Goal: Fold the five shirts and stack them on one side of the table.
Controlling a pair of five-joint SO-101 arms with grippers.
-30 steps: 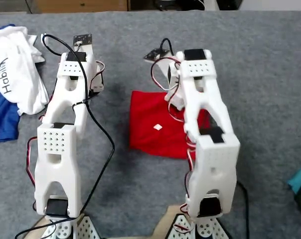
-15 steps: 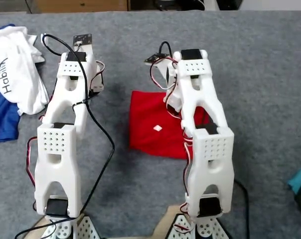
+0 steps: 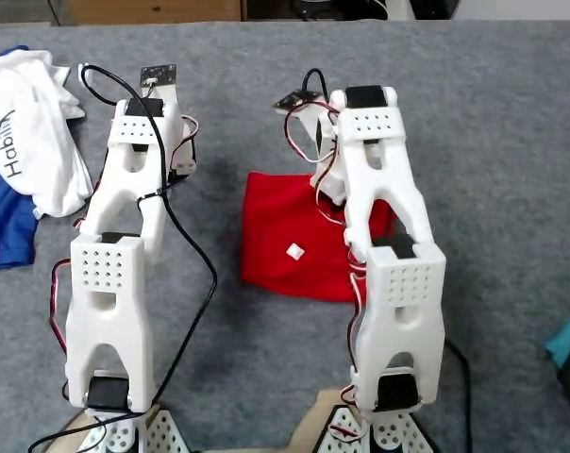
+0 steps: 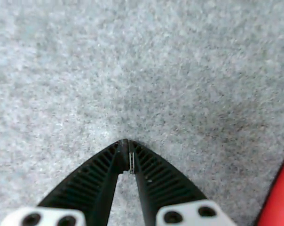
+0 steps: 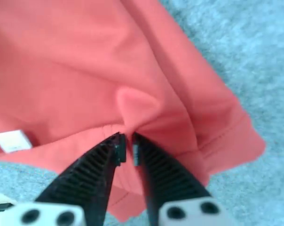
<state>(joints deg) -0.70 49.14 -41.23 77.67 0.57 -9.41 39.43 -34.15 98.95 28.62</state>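
A folded red shirt (image 3: 285, 226) with a small white label (image 3: 293, 251) lies on the grey carpeted table between the two arms. My right gripper (image 5: 125, 139) is shut on a pinched ridge of the red shirt (image 5: 85, 61) near its hem. The right arm (image 3: 375, 160) covers the shirt's right part in the high view. My left gripper (image 4: 127, 144) is shut with nothing in it, just over bare carpet, and a red shirt corner (image 4: 278, 197) shows to one side. A crumpled white shirt (image 3: 30, 123) lies on a blue shirt (image 3: 2, 222) at the far left.
The left arm (image 3: 139, 160) stands between the white shirt pile and the red shirt. A teal cloth (image 3: 568, 344) pokes in at the right edge. Open carpet stretches across the far side and the right of the table.
The right arm has shifted slightly, and the red shirt with its label has slid a little to the left and toward the arm bases. The left arm has kept still.
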